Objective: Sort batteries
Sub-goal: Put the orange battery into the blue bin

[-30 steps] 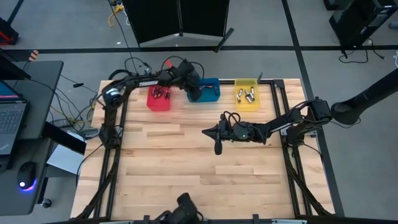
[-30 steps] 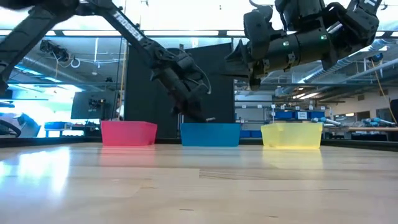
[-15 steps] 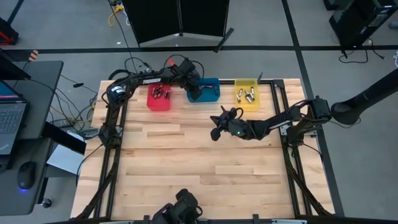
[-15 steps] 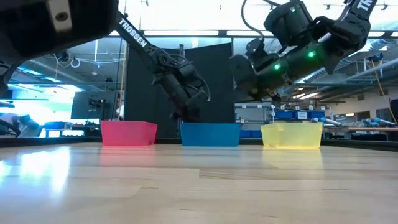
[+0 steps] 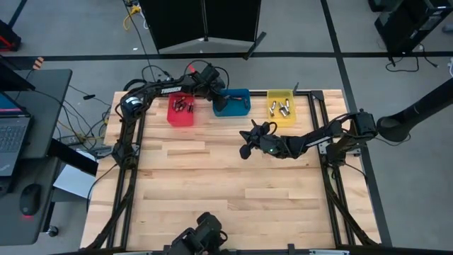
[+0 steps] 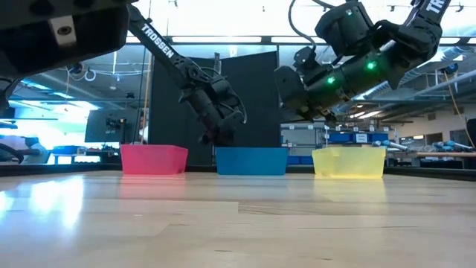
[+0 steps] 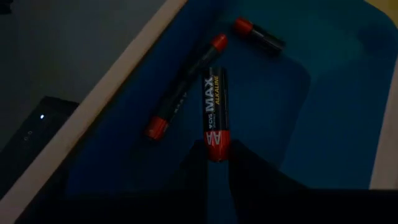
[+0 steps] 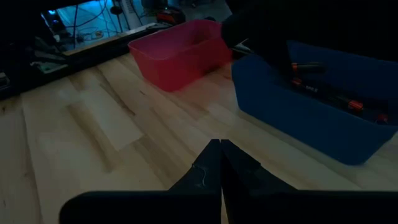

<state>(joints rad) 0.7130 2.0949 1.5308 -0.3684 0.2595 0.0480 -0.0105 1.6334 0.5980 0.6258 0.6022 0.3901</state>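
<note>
So the left gripper (image 7: 211,163) is parked over the blue bin (image 5: 239,108), near the bin's left end by the far edge of the table (image 5: 212,184). Its fingers are pinched on one AA battery (image 7: 213,112), a black one with a red end cap, and the cell sticks out straight from between the tips. Under it, on the blue bin's floor, two more batteries (image 7: 185,87) lie loose, one long-looking dark one with red at both ends and a shorter one up near the bin's corner.

The right gripper (image 5: 245,151) hangs above the middle of the table, a bit toward the right edge, pointing at the bins. Its fingers are pressed together with nothing between them, you can see that clearly in the right wrist view.

All three bins sit in a row along the table's far edge: red bin (image 5: 180,112) on the left, blue in the middle, yellow bin (image 5: 282,108) on the right. The red one has a small heap of dark cells (image 5: 182,106) in it, the yellow one holds a handful of silvery cells (image 5: 282,108). From the low view the bins just look like coloured boxes, can't see into them from there.
</note>
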